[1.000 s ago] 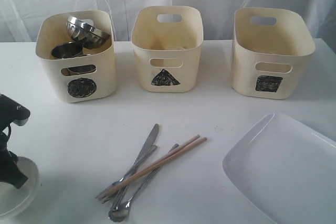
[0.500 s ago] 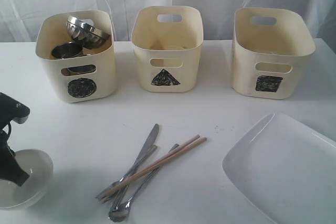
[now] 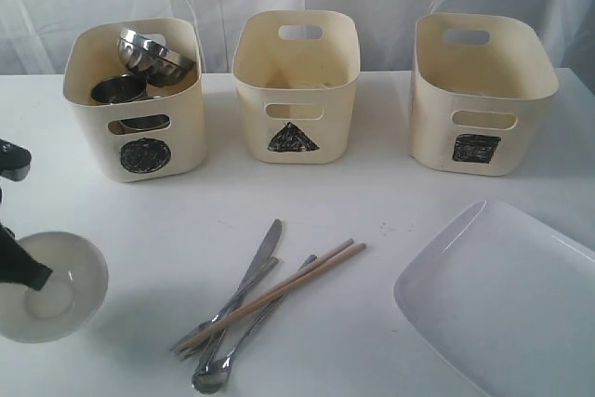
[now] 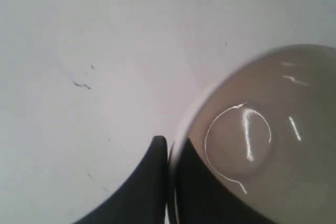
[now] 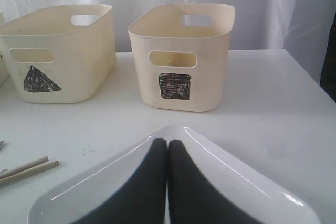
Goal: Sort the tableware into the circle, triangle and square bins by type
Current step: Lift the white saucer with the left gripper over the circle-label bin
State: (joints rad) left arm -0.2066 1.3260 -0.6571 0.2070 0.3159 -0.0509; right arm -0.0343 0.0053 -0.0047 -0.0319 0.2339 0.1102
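My left gripper (image 3: 25, 272) (image 4: 169, 148) is shut on the rim of the small white bowl (image 3: 65, 290) (image 4: 252, 140), one finger inside and one outside; the bowl hangs tilted above the table at the front left. The circle bin (image 3: 177, 151) holds a steel bowl (image 3: 153, 53) and a steel mug (image 3: 118, 90). Knife (image 3: 263, 253), fork (image 3: 200, 332), spoon (image 3: 212, 377) and chopsticks (image 3: 297, 278) lie crossed at the front middle. The large white plate (image 3: 507, 304) (image 5: 236, 182) lies at the front right. My right gripper (image 5: 167, 142) is shut and empty over the plate, out of the exterior view.
The triangle bin (image 3: 296, 141) (image 5: 58, 77) stands at the back middle and the square bin (image 3: 479, 151) (image 5: 181, 85) at the back right; nothing shows inside either. A white curtain hangs behind the table.
The left gripper closed on the bowl's rim. The bowl rose off the table, tilted, with the gripper. The cutlery, plate and bins stayed put.
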